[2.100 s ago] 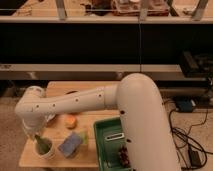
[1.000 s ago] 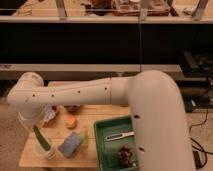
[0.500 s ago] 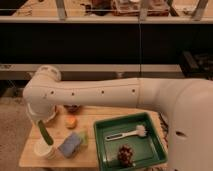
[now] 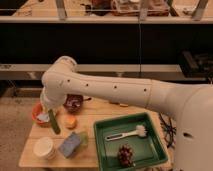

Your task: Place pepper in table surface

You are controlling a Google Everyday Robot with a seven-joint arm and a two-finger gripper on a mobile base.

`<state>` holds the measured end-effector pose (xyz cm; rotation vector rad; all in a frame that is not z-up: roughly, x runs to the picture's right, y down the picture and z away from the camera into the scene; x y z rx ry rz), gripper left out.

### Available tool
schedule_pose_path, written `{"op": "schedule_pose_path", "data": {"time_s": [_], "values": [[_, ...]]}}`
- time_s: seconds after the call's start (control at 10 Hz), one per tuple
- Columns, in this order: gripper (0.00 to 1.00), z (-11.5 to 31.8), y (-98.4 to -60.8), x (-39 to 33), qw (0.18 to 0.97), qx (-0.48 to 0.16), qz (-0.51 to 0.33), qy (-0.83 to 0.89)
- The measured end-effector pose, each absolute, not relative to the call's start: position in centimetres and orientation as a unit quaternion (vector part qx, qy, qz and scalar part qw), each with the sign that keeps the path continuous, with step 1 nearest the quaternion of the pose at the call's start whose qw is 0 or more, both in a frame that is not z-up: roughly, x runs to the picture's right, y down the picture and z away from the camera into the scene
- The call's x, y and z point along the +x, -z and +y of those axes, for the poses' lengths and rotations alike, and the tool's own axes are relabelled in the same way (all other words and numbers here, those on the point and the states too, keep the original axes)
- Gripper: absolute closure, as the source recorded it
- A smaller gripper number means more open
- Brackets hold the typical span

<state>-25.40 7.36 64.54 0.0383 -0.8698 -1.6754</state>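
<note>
The pepper [image 4: 54, 123] is a slender dark-green one, hanging almost upright with its tip pointing down. My gripper [image 4: 50, 115], at the end of the white arm that reaches in from the right, is shut on the pepper's top end. The pepper hangs well above the table surface [image 4: 92, 116], a tan wooden top, between a red bowl [image 4: 37, 113] and a small orange fruit [image 4: 70, 121]. A white cup [image 4: 44, 148] stands below and slightly left of the pepper's tip.
A blue and green sponge [image 4: 71, 144] lies right of the cup. A green tray [image 4: 150, 131] on the right holds a white brush [image 4: 126, 134] and dark grapes [image 4: 125, 154]. A dark bowl [image 4: 74, 103] sits behind the fruit. Dark shelving runs behind the table.
The pepper has come up out of the white cup and moved slightly right and up with my gripper. The arm has swung across the view.
</note>
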Motion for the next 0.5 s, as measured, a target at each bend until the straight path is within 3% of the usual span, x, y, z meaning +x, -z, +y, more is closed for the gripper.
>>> {"op": "schedule_pose_path", "data": {"time_s": [0.5], "values": [[0.8, 8.3, -71.6, -28.0, 0.614, -0.021, -0.384, 0.69]]}}
